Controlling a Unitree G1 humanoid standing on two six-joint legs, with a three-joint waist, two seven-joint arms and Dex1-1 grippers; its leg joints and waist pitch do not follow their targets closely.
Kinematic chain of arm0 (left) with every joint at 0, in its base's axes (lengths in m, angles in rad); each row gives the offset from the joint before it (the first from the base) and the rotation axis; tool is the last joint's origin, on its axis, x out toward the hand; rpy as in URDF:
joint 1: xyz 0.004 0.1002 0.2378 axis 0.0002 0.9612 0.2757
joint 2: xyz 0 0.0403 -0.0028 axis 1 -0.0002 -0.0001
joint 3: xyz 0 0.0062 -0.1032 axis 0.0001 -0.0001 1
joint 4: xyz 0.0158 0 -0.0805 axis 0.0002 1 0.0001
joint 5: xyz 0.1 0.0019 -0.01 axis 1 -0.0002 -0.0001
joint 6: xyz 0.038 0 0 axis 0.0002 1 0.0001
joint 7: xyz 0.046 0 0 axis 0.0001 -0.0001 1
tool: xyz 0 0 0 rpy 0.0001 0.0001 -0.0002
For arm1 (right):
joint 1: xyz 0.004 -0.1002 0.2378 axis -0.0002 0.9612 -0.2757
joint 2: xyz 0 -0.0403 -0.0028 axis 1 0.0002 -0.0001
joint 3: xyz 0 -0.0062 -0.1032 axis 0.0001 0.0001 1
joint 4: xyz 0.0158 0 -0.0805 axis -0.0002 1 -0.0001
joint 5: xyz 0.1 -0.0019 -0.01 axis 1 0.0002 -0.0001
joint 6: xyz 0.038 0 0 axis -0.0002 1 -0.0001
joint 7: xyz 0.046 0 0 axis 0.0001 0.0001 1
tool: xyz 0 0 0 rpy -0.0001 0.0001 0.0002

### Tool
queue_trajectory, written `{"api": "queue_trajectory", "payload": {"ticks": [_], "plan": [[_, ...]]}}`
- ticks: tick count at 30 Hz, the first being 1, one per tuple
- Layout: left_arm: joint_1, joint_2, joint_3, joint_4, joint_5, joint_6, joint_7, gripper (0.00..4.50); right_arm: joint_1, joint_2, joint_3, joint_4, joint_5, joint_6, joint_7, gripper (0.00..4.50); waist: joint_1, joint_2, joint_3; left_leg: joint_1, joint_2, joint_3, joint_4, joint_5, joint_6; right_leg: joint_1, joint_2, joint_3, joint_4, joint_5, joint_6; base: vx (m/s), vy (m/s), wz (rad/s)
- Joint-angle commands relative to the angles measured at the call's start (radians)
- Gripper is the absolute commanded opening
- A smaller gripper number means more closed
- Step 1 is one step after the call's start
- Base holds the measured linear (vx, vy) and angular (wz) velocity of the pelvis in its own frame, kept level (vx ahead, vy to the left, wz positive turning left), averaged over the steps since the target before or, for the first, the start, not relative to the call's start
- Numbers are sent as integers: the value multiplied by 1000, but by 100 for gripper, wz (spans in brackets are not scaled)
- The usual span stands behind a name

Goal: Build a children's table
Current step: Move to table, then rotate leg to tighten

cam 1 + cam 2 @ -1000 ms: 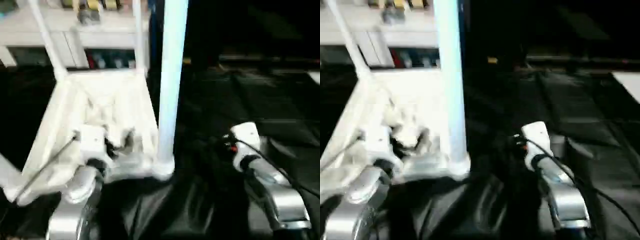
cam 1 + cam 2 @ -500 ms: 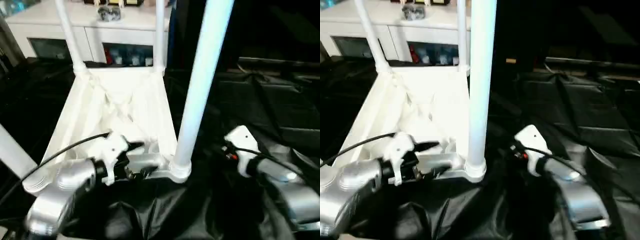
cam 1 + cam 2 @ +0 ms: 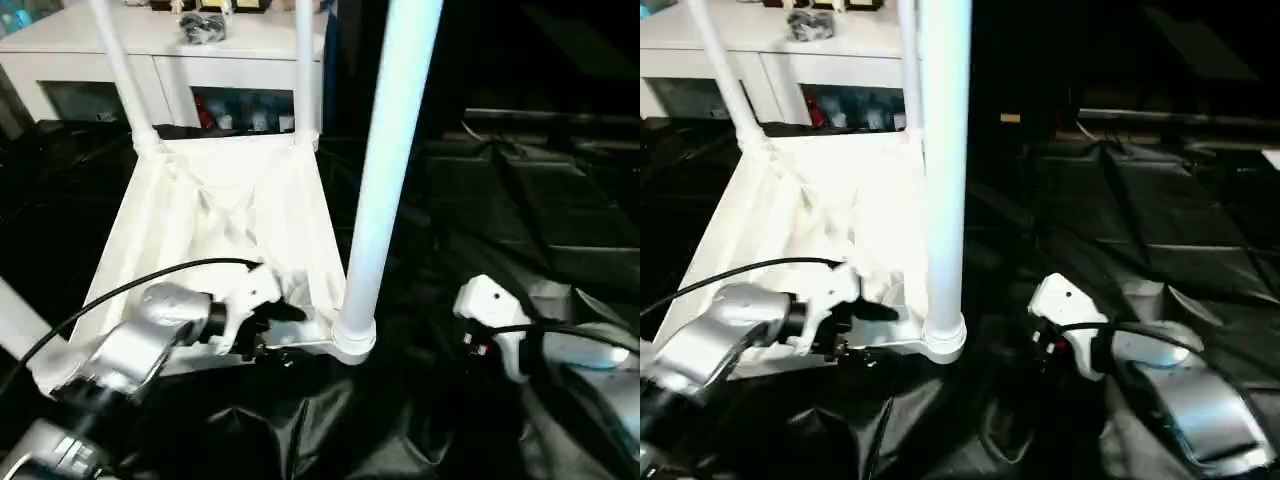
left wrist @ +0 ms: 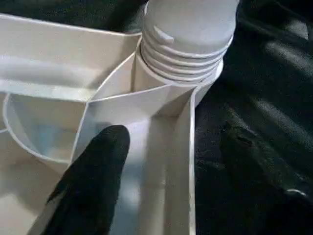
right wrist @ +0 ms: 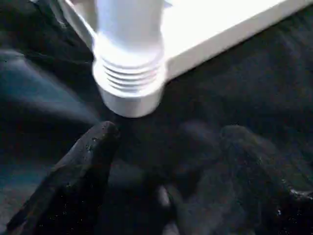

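The tabletop (image 3: 230, 230) lies upside down on black sheeting (image 3: 520, 210) in the left-centre of the head views, its ribbed underside facing up, and it looks nearly built. A thick white leg (image 3: 385, 170) rises from the near right corner socket (image 3: 352, 340) and runs out of the top of the frame; two thinner-looking legs, the far left leg (image 3: 120, 75) and the far right leg (image 3: 306, 70), stand in the back corners toward the upper left. At the left edge a pale slanting shape (image 3: 20, 320) may be the fourth leg, but I cannot tell that for certain, nor whether it is seated. The left pincer (image 3: 280, 318) sits low in the frame at the near rim of the tabletop, just beside the near right socket; in the left wrist view one black finger (image 4: 93, 186) rests against an inner rib, with the threaded leg base (image 4: 183, 49) just beyond it, and the jaws look parted, grasping nothing that I can make out. The right pincer (image 5: 166, 147) hangs low at right, apart from the socket, its two fingers about half open and released over the sheeting. A white cabinet (image 3: 200, 60) stands behind, at the upper left. My judgement: the legs are largely in; what remains is checking seating and turning the table upright.
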Motion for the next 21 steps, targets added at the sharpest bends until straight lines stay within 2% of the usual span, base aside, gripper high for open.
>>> {"api": "queue_trajectory", "payload": {"ticks": [1,3,4,5,7,8,9,10,12,13,16,21], "plan": [[-24,1,-20,22,28,-1,7,305,12,-18,-4,-27,17,15,10,370,9,-3,-50,11,103,-48,-81,-156,59,30,-114,58,-83,-3,-288,0,0,0],[-33,-1,-27,44,36,4,9,291,19,-21,-2,-43,27,25,28,370,10,-1,-47,14,105,-48,-83,-184,51,28,-111,59,-88,-57,-281,0,0,0],[-35,1,-31,49,41,7,9,275,20,-20,-2,-47,27,26,30,370,13,9,-46,16,107,-50,-86,-199,41,26,-112,59,-87,-78,-280,0,0,0],[-36,1,-31,52,44,12,10,275,20,-22,0,-47,26,25,28,370,10,2,-44,14,108,-50,-89,-215,34,27,-110,60,-90,-95,-276,0,0,0],[-36,4,-24,56,45,26,0,255,25,-37,12,-48,22,24,24,370,11,11,-43,18,109,-51,-91,-232,20,24,-111,60,-92,-111,-275,0,0,0],[-33,7,-22,55,44,24,-6,255,28,-39,12,-49,21,22,25,370,11,8,-44,16,107,-51,-91,-230,18,27,-113,62,-91,-112,-274,0,0,0],[-33,8,-22,55,44,24,-6,249,29,-39,12,-49,21,22,25,370,13,16,-44,16,107,-51,-90,-228,17,26,-115,63,-91,-111,-274,0,0,0],[-33,8,-22,55,44,24,-6,241,29,-39,12,-49,21,22,25,370,11,13,-43,14,106,-50,-90,-227,19,26,-114,63,-93,-111,-272,0,0,0],[-33,9,-20,63,47,15,-6,227,32,-41,10,-55,23,24,26,370,10,13,-44,13,106,-51,-89,-216,24,27,-114,62,-92,-109,-271,0,0,0],[-34,10,-21,73,50,9,-6,214,31,-42,10,-58,22,24,25,370,11,19,-45,13,105,-50,-87,-208,28,26,-114,62,-91,-103,-271,0,0,0],[-38,12,-24,94,63,0,-7,195,23,-41,10,-66,26,29,25,370,9,16,-46,11,105,-50,-87,-195,39,27,-112,61,-91,-94,-266,0,0,0],[-38,13,-19,96,65,5,-7,169,18,-43,17,-64,25,23,23,370,7,19,-43,12,107,-50,-91,-218,33,23,-114,62,-97,-150,-260,0,0,0]]}}
